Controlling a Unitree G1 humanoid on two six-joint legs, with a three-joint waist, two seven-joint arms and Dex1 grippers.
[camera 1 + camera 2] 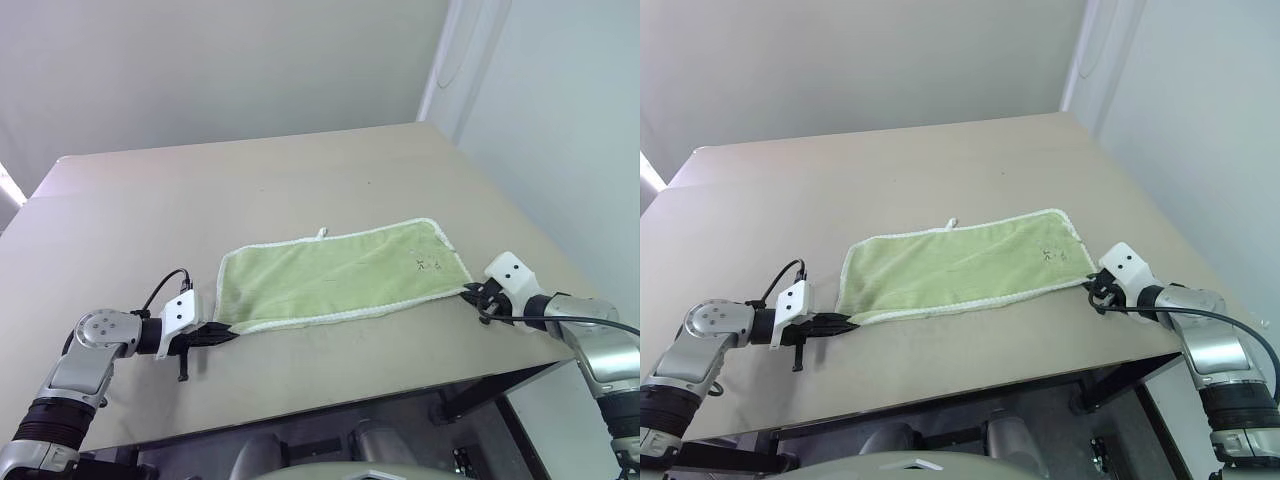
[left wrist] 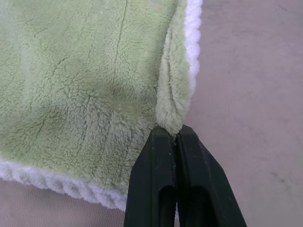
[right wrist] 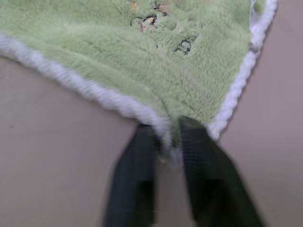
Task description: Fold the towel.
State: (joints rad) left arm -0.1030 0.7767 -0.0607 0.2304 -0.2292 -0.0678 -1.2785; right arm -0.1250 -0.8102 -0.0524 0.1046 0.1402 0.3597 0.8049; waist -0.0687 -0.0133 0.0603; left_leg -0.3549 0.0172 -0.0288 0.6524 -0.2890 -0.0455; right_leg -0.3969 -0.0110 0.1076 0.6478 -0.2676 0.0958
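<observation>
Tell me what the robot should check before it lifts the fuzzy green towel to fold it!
1. Left gripper shut on the near left corner of the light yellow-green terry towel with white edging: ok, cloth is pinched between the fingers.
2. Right gripper closing on the near right corner: ok, the white edging sits between the fingers.
3. Towel lying flat and spread out: ok, only a small fold at the left corner.
4. Both corners to hold on the same long edge: ok, the near one.
5. Bare beige table beyond the towel to fold onto: ok.
6. Grip firm enough to lift: cannot tell.
</observation>
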